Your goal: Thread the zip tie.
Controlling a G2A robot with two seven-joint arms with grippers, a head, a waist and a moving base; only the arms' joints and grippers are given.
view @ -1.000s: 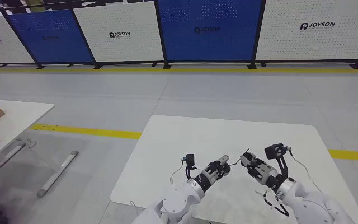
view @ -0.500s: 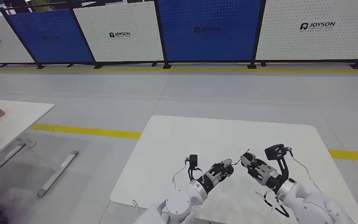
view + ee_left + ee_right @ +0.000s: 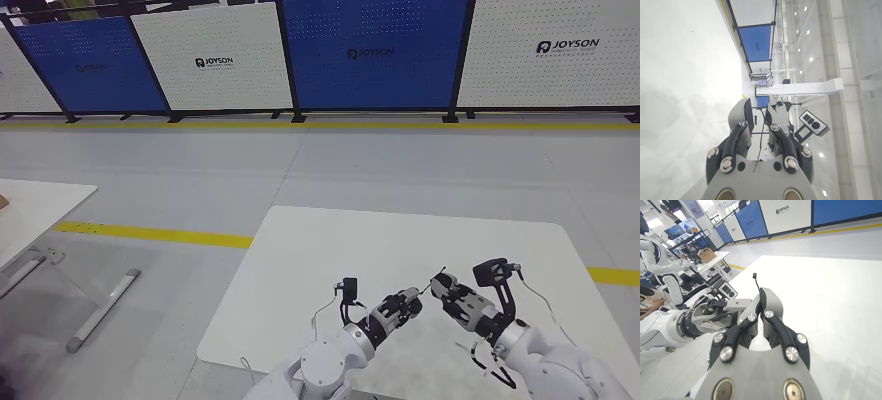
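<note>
Right gripper (image 3: 761, 292): jaws closed on the zip tie (image 3: 756, 281), pinching the strap just behind its square head, which stands clear beyond the fingertips. Left gripper (image 3: 758, 104): jaws open, holding nothing. The strap runs down the gap between its fingers (image 3: 748, 115) toward the palm, and contact with either pad cannot be confirmed. The zip tie is held up off the table (image 3: 330, 250), between the two grippers. Assessment: pick-up is done and the tie is presented for threading. No loop is formed and the tail has not entered the head, so gripping the tail, bending it round and feeding it through all remain. The right wrist view establishes the clamp and the free head. The left wrist view alone shows the strap lying inside the open left jaws. From above, the two grippers stand nearly tip to tip over the near part of the table, the tie no more than a faint line.
</note>
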